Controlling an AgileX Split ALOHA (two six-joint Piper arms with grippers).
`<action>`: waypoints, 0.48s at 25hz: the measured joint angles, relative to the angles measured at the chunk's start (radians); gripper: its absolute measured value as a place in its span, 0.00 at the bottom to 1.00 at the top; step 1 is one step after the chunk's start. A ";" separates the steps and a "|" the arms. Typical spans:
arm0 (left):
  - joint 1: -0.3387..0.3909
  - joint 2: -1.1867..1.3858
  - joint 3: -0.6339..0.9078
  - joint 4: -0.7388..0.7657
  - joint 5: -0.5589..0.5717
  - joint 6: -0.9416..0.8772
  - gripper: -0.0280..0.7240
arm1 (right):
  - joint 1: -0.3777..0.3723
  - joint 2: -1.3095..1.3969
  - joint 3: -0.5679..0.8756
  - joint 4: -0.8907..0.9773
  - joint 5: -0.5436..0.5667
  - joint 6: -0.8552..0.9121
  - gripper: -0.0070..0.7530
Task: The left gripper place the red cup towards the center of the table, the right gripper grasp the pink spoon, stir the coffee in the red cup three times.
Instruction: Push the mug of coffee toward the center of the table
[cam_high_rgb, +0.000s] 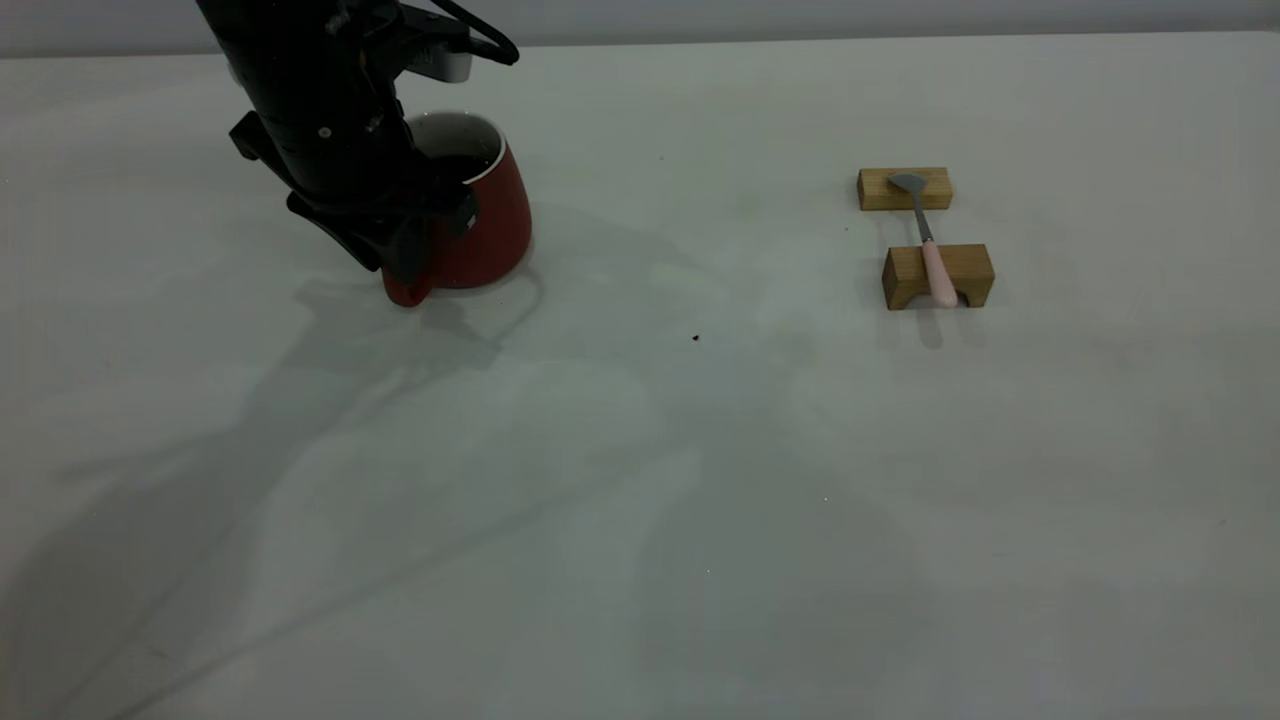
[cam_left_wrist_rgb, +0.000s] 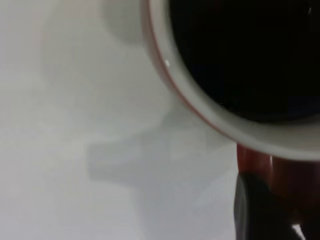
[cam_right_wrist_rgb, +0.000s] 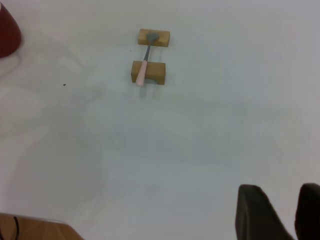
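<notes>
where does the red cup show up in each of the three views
Exterior view: the red cup stands on the table at upper left, with the left gripper at its handle.
Left wrist view: its white rim and the dark coffee fill the upper right.
Right wrist view: only a red edge shows at the top left corner.
Shared landmark: the pink spoon on two wooden blocks, seen in the exterior and right wrist views only.
</notes>
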 joint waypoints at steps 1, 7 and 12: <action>0.000 0.000 0.000 0.000 0.001 0.001 0.44 | 0.000 0.000 0.000 0.000 0.000 0.000 0.32; 0.000 -0.043 0.000 0.048 0.057 0.005 0.87 | 0.000 0.000 0.000 0.000 0.000 0.000 0.32; 0.000 -0.228 0.000 0.084 0.195 0.005 0.93 | 0.000 0.000 0.000 0.000 0.000 0.000 0.32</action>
